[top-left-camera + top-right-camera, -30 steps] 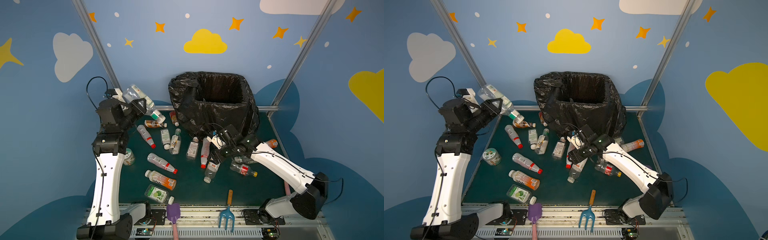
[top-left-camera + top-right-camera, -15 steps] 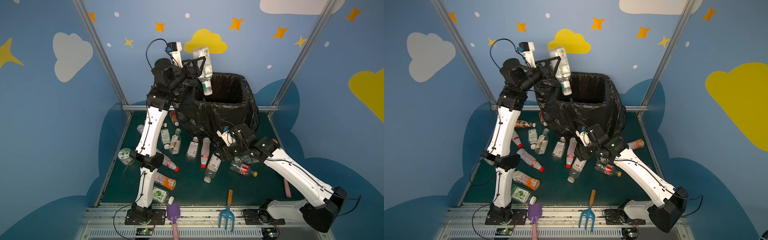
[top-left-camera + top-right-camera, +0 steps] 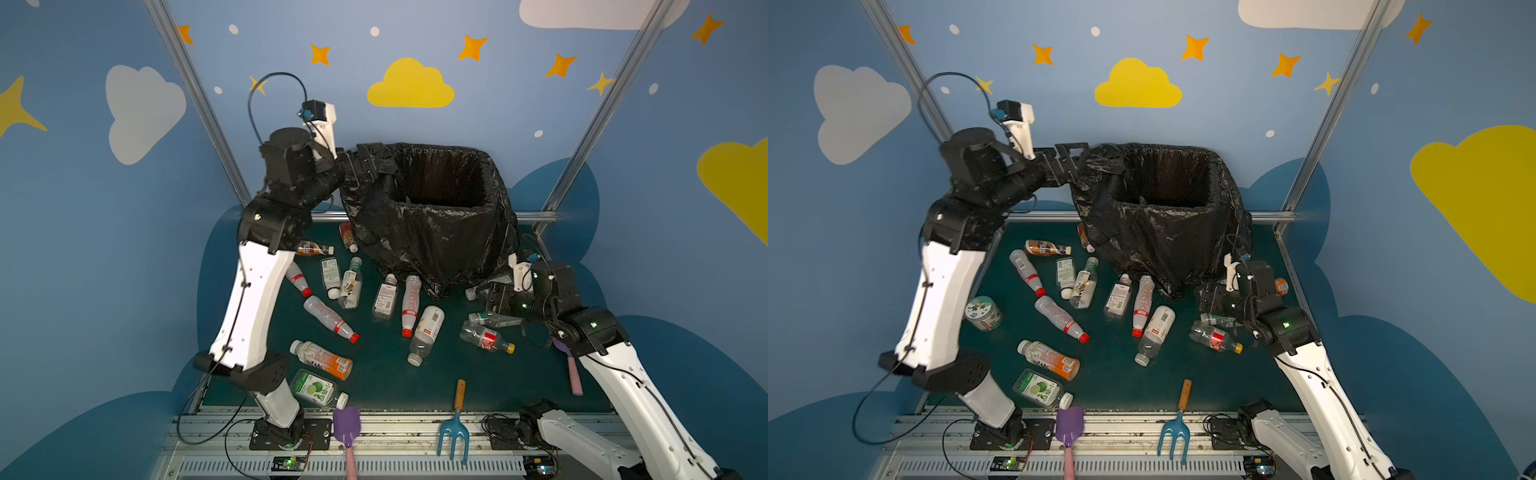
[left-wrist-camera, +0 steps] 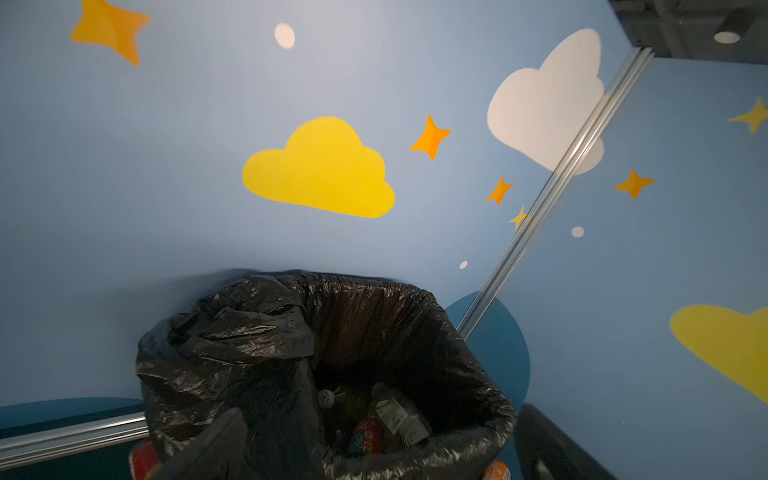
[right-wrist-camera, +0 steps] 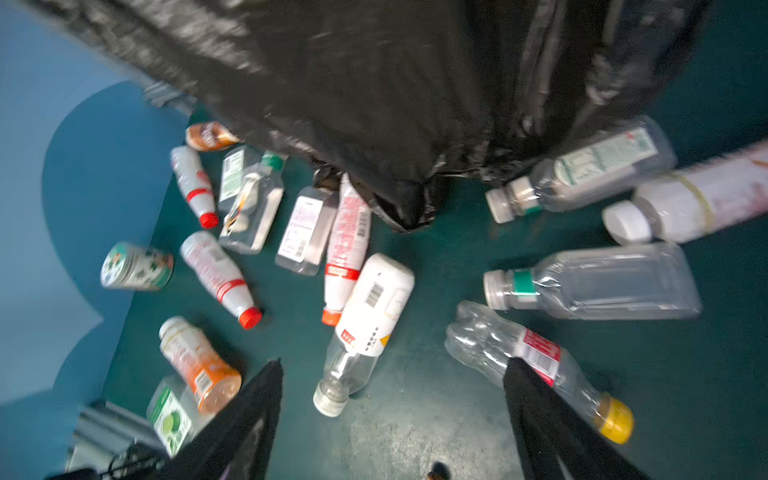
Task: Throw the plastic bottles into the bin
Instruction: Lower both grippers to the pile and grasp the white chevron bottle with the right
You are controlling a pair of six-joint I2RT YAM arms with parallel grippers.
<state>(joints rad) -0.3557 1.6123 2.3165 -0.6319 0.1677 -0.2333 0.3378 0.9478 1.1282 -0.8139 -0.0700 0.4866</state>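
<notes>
Most of the plastic bottles [image 3: 328,316] lie on their sides on the dark green floor [image 3: 478,386], spread on the near side of the bin [image 3: 415,249] and to its left. A few lie near its right corner. Some more bottles [image 4: 399,415] are already inside, at the bottom of the black bag. The bin stands at the far side of the floor, against the blue wall, in both top views [image 3: 1154,245].

The left gripper [image 3: 1071,160] is raised at the far left corner of the bin's rim. Its fingers stand apart and nothing is between them.

The right gripper [image 5: 390,415] is low, close to the near right corner of the bin. Its fingers [image 5: 249,415] are spread wide and hold nothing. A clear bottle with a red label and yellow cap [image 5: 536,365] lies just under one finger, but I cannot tell if they touch.

A round jar [image 3: 983,313] lies at the left edge of the floor. A purple shovel [image 3: 347,419] and a blue rake [image 3: 455,432] lie at the near edge.
</notes>
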